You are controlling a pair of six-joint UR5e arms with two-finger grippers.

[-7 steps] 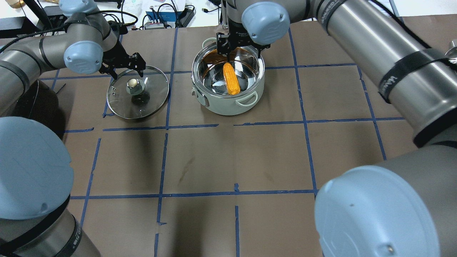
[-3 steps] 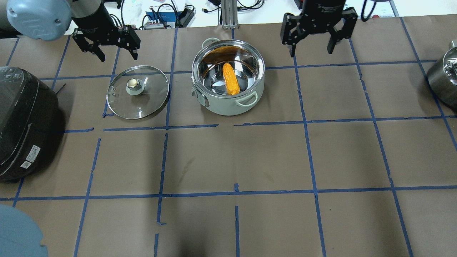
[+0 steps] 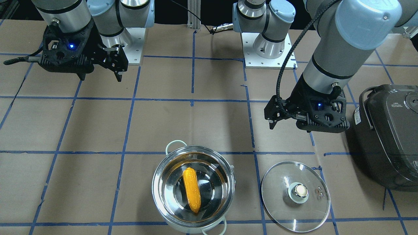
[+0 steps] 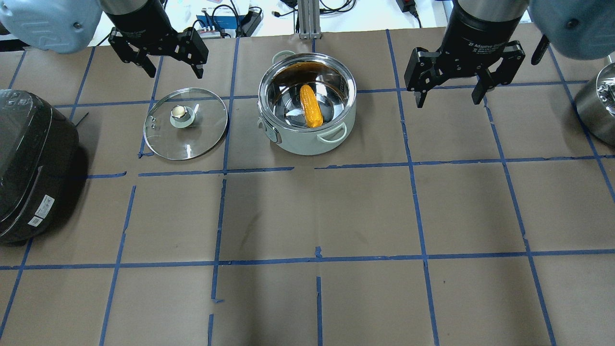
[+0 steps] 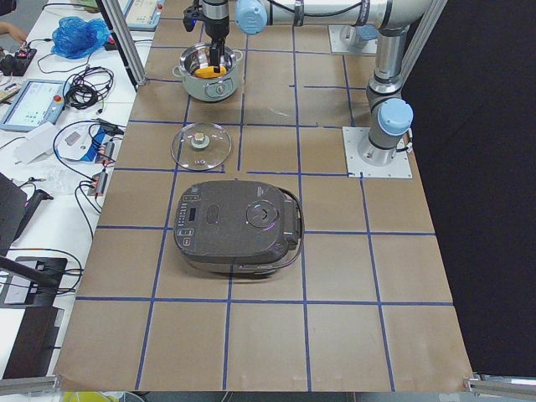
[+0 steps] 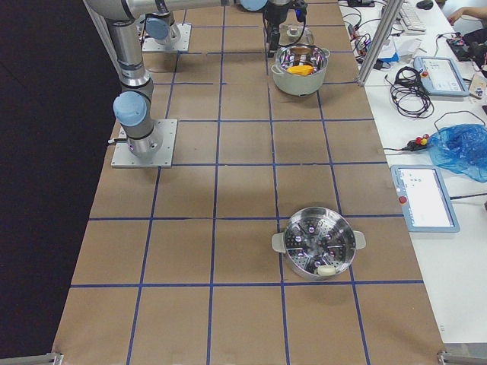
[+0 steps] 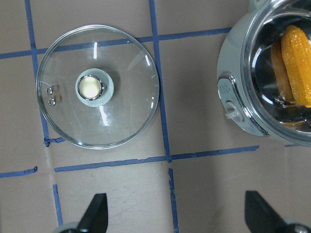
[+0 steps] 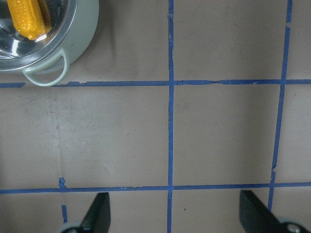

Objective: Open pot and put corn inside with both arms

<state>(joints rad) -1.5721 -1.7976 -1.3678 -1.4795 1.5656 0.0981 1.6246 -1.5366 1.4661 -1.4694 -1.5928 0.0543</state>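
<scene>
The steel pot (image 4: 307, 143) stands open at the table's back middle, with the yellow-orange corn (image 4: 311, 106) lying on its bottom. The glass lid (image 4: 202, 137) lies flat on the table to the pot's left, knob up. My left gripper (image 4: 174, 73) is open and empty, raised behind the lid. My right gripper (image 4: 448, 100) is open and empty, raised to the right of the pot. The left wrist view shows the lid (image 7: 121, 111), the pot (image 7: 233, 97) and the corn (image 7: 299, 63). The right wrist view shows the pot (image 8: 80, 29) and the corn (image 8: 28, 17) at its top left corner.
A dark grey rice cooker (image 4: 29, 163) sits at the left edge. A second steel pot (image 4: 596, 103) with a steamer insert (image 6: 319, 243) stands at the right edge. Brown paper with blue tape lines covers the table (image 4: 317, 216).
My right gripper has lifted out of the pot and moved right, leaving the corn inside. My left gripper has risen from the lid and moved back. Both arms have drawn back to the top view's back edge.
</scene>
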